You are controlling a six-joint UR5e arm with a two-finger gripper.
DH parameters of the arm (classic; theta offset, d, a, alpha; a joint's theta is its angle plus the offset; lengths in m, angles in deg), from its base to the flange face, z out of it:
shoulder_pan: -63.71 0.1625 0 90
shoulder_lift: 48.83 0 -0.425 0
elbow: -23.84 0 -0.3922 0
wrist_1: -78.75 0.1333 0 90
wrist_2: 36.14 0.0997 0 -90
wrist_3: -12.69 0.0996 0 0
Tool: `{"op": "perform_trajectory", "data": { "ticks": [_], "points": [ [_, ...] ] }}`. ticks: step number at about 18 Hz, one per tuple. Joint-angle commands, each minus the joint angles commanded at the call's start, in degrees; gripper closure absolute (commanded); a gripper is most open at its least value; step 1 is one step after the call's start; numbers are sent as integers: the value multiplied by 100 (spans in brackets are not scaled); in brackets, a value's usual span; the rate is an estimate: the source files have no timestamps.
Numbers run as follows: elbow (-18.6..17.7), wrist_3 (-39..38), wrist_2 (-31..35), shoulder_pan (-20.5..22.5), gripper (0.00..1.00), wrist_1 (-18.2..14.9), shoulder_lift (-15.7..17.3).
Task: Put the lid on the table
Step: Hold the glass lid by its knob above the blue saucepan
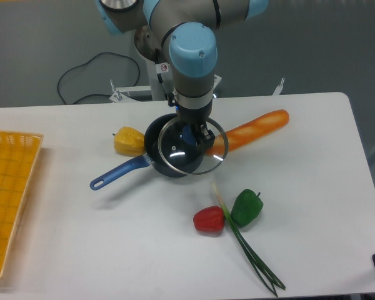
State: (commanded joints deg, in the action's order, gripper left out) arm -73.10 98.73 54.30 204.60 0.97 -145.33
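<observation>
The lid [190, 155] is a clear glass disc with a thin silver rim. It hangs over the right part of the dark blue saucepan [151, 149], shifted toward the baguette. My gripper [195, 137] comes straight down onto its middle and is shut on the lid's knob, which the fingers hide. The lid looks slightly tilted and lifted off the pan. The white table [312, 187] spreads all around it.
A baguette [256, 128] lies right of the pan, partly under the lid's edge. A yellow pepper [129, 140] touches the pan's left side. A red pepper [209, 219], a green pepper [246, 207] and a green onion [247, 253] lie in front. A yellow mesh tray [9, 194] sits far left.
</observation>
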Motion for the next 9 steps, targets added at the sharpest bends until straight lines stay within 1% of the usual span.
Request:
{"op": "perform_trajectory", "data": {
  "ticks": [3, 9],
  "points": [
    [-44, -9, 9, -9, 41, 9, 9],
    [17, -114, 35, 17, 41, 9, 9]
  ]
}}
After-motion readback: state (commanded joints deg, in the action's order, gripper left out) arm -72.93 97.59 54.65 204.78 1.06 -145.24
